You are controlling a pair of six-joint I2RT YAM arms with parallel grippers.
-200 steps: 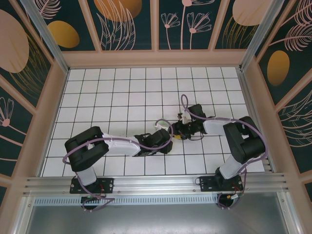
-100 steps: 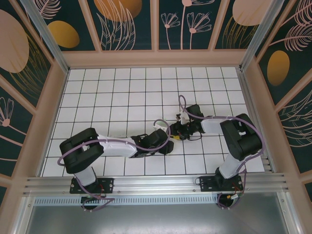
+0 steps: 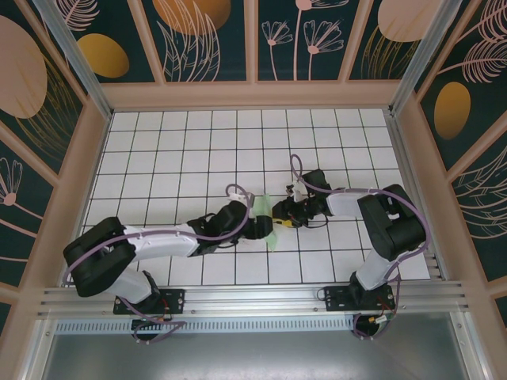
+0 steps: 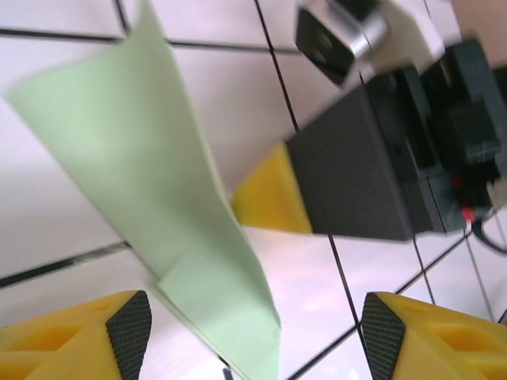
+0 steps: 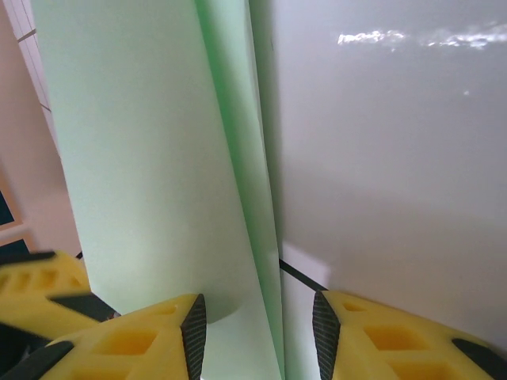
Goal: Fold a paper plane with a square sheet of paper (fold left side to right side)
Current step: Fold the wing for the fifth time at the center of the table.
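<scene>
Paper (image 4: 158, 198) part-folded on grid table (image 3: 198, 150), left jaws wide open gripping nothing, right jaws part-open astride its raised fold

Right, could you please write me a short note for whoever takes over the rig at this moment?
Left gripper: open, jaws wide on either side of the paper, not gripping it.
Right gripper: jaws straddle the paper's folded edge; a firm grip can't be confirmed.
Paper: mid-table, between the two grippers, folded over and partly raised.
Done: at least one fold is in.
Left: the remaining folds; no finished plane is evident yet.
</scene>
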